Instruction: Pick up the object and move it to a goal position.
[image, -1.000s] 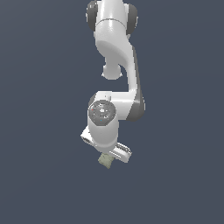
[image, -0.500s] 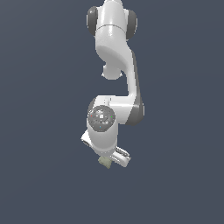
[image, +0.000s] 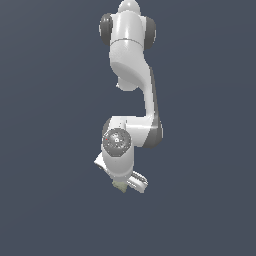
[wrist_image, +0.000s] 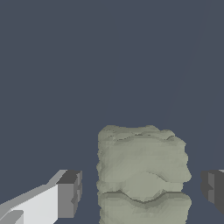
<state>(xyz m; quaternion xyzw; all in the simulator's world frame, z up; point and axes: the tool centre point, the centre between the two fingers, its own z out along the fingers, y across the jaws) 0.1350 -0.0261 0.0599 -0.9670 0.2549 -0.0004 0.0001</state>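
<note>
- The object (wrist_image: 142, 173) is a pale olive-beige lump with a mottled, ridged surface; in the wrist view it sits between the two dark fingertips (wrist_image: 70, 194), with a clear gap showing on each side.
- In the exterior view the object (image: 119, 187) is only a small pale sliver peeking out beneath the white hand (image: 131, 184), low in the frame under the folded arm (image: 132, 70).
- The hand (wrist_image: 142, 192) is spread wide around the object, not gripping it: neither pad touches the lump in the wrist view.
- Whether the object rests on the desk (image: 50, 210) or hangs just above it cannot be told; the plain dark surface gives no shadow or edge to judge by.
- Judgement: the step in hand looks like the closing of the fingers before any lift.
- Risk: the lump sits closer to one fingertip than the other, so an uneven close could push it sideways or twist it.
- Risk: its rounded, bumpy sides may give a poor hold, and it could slip during the lift.
- No goal marker shows in either view.
</note>
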